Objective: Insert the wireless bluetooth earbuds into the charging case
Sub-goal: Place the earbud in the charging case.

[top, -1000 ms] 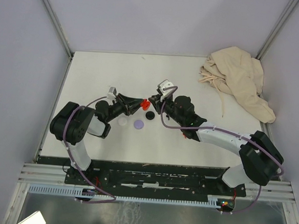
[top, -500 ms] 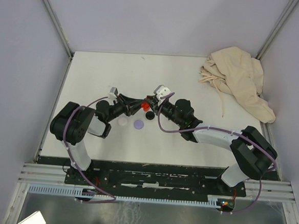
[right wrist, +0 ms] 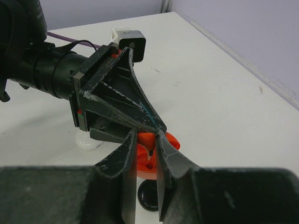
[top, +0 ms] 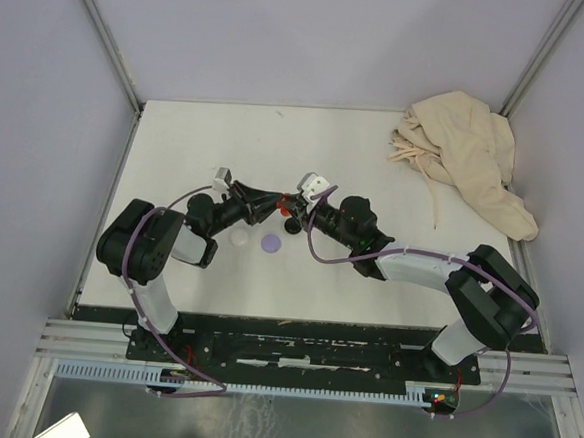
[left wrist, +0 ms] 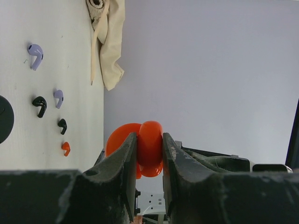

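The left tool (left wrist: 148, 161) pinches a red case (left wrist: 149, 142) between its two fingers and holds it up off the tabletop (top: 176, 151). The right tool (right wrist: 144, 156) points at the case from the right, tip to tip with the left one. Its fingers are close together with a thin gap. Red shows in that gap, but I cannot tell if it is pinching anything.

The tabletop is white and flat. Pale purple-grey walls (top: 334, 42) stand on the left, far and right sides. A metal pole (top: 104, 35) runs up in each far corner.

The earbuds lie loose on the tabletop past the left tool, on the side toward the cloth (top: 467, 156). There are two lavender buds (left wrist: 35, 55), two black buds (left wrist: 40, 105) and one red bud (left wrist: 66, 148), each apart from the others. From above they are too small to make out.

Three round discs sit on the near side of the tools. A white disc (top: 239, 238) is on the left, a lavender disc (top: 271, 244) is beside it, and a black disc (top: 292, 226) is just under the tool tips. The cream cloth lies crumpled in the far right corner, well apart from the tools.
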Motion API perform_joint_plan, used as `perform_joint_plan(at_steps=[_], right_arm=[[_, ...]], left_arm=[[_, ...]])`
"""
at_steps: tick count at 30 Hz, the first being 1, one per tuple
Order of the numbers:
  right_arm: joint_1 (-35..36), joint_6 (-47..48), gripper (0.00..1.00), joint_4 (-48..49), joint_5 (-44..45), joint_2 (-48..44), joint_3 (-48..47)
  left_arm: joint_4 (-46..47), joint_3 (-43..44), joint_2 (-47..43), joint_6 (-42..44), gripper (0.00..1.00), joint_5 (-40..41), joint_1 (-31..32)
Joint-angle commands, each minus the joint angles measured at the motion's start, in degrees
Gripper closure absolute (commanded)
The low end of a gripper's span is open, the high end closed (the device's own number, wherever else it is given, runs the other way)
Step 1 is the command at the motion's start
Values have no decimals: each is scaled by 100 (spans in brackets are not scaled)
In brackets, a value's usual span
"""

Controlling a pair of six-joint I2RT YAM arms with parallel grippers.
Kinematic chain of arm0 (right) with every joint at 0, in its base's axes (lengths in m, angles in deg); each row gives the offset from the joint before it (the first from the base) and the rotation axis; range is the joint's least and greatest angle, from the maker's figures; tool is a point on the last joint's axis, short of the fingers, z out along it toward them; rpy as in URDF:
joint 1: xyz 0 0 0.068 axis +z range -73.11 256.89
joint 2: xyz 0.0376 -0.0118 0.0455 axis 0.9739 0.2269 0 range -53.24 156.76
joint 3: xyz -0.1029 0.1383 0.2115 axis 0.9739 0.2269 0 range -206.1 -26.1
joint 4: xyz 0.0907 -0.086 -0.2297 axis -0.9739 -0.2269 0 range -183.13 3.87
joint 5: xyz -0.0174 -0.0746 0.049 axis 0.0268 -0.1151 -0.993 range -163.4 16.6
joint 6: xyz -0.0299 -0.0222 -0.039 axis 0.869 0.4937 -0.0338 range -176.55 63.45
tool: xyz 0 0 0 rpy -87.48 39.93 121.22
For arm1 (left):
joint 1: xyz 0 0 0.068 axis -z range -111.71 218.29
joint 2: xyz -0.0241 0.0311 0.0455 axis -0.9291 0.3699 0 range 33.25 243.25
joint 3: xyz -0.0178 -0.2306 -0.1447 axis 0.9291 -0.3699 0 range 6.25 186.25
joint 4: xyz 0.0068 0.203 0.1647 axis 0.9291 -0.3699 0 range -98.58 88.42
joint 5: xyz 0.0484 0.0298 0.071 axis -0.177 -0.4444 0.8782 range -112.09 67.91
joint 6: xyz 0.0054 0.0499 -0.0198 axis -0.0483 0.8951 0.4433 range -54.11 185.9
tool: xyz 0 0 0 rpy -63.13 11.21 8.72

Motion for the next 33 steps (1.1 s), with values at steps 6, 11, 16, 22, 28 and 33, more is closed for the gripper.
perform_joint_plan(at_steps=[6, 11, 16, 22, 28, 33], right_arm=[[26, 124, 98, 163, -35, 49, 107], [28, 140, 98, 179, 25, 58, 125], [26, 165, 98, 136, 53, 52, 133], [26, 157, 90, 21, -3, 44, 119], [26, -46, 61, 105, -86, -90, 127], [27, -274, 41, 328, 53, -583, 306]], left_arm=[[99, 160, -309, -75, 97, -132, 18], [41, 143, -370, -39, 97, -143, 18], [32, 133, -388, -43, 97, -136, 18], [27, 142, -388, -66, 97, -87, 18], [12, 197, -291, -38, 97, -61, 18], [32, 244, -162, -3, 97, -42, 19]])
